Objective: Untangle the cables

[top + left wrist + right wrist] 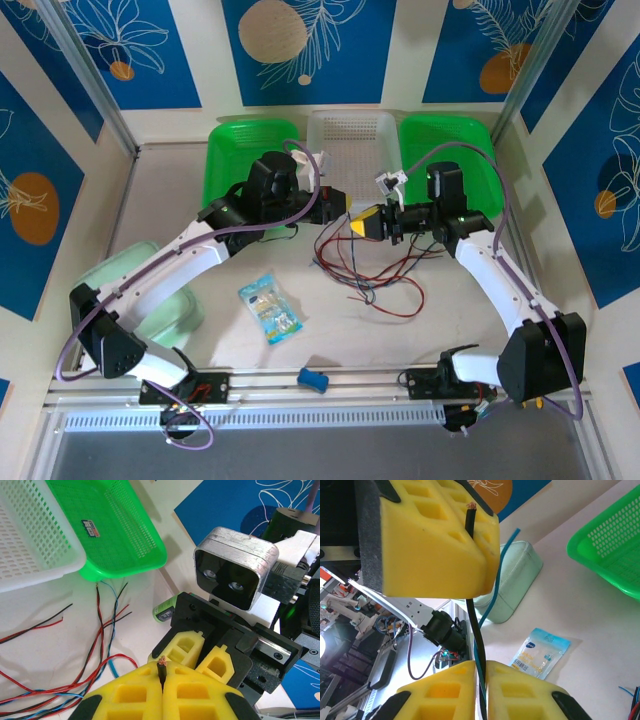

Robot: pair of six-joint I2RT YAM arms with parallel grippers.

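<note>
On your table point(480, 320), the cables point(370, 275) lie in a loose red, black and blue heap in front of the white basket point(345, 140). Your left gripper point(162, 680) pinches a black cable's bare end. Your right gripper point(481, 672) is closed on the same strand, perhaps on a blue one too.

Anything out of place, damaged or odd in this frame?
The black cable has a frayed, bare copper tip poking above the left gripper. Both that and the right gripper pinch this one cable, close together. The other cables lie tangled on the table.
</note>
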